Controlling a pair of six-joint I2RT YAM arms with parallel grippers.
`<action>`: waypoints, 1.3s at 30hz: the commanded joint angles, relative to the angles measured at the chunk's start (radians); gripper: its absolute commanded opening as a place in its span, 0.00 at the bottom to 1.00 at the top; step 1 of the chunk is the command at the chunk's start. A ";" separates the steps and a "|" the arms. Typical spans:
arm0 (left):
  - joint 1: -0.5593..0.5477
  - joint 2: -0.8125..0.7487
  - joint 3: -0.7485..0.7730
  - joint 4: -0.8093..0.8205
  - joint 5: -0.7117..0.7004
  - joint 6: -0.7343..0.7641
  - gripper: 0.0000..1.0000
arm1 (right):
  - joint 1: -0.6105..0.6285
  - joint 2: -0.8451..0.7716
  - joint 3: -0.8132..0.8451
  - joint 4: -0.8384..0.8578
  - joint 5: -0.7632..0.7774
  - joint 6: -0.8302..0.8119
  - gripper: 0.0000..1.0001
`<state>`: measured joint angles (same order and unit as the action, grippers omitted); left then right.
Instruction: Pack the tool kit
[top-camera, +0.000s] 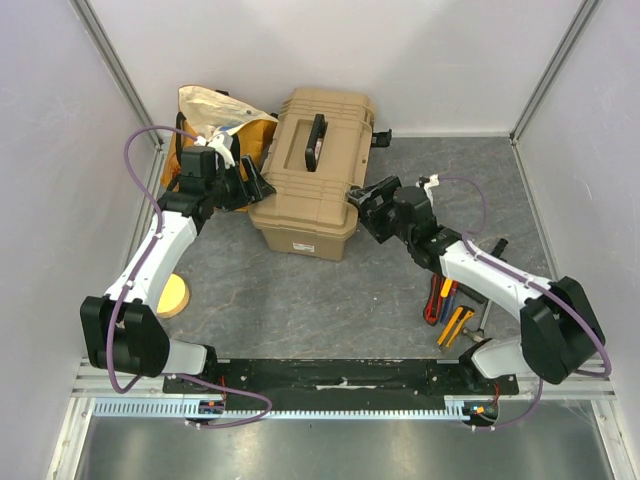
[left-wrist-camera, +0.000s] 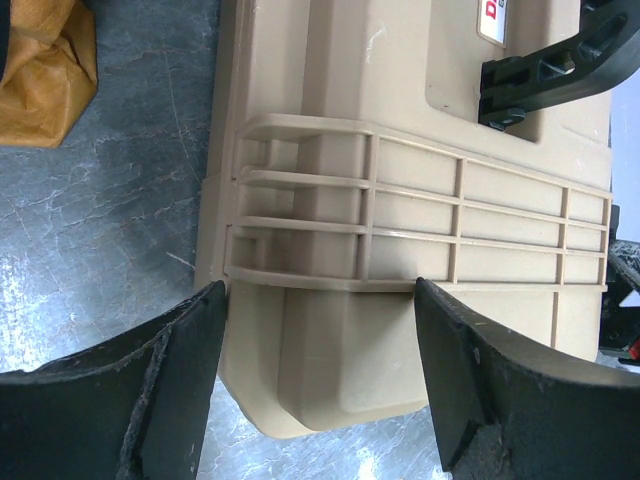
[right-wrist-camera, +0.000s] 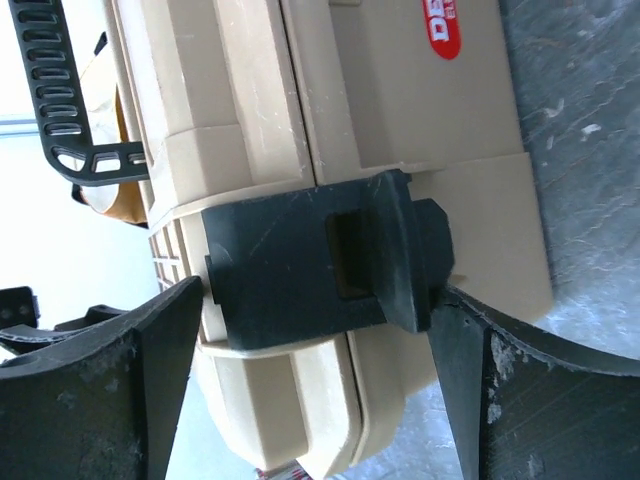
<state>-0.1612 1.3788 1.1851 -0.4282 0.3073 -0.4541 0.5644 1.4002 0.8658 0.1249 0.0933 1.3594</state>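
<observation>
Tabletop (top-camera: 340, 290) with the shut toolbox (top-camera: 312, 170) at its far middle, my left gripper (left-wrist-camera: 318, 300) and right gripper (right-wrist-camera: 318, 300) spread at its two ends.

The tan toolbox sits with its lid on top, and an orange bag (top-camera: 215, 115) lies against its far left corner. My left gripper is spread at the left end, fingers on either side of the ribbed moulding, holding nothing. My right gripper is spread wide at the right end, fingers flanking the black latch (right-wrist-camera: 330, 265); I cannot tell whether they touch it. The black handle (top-camera: 316, 140) stands up from the lid. Red, yellow and black hand tools (top-camera: 447, 305) lie by my right arm, well apart from the toolbox.
</observation>
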 joint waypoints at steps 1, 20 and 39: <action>-0.032 0.037 -0.007 -0.078 -0.019 0.025 0.78 | 0.026 -0.095 0.003 -0.208 0.141 -0.111 0.92; -0.034 0.000 0.211 -0.083 -0.004 0.097 0.78 | 0.025 -0.317 0.087 -0.485 0.385 -0.347 0.92; -0.287 0.232 0.324 0.258 -0.276 0.339 0.79 | 0.025 -0.251 0.193 -0.501 0.336 -0.536 0.93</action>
<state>-0.4118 1.5501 1.4448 -0.2527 0.1490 -0.2226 0.5888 1.1358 1.0092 -0.3767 0.4225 0.8619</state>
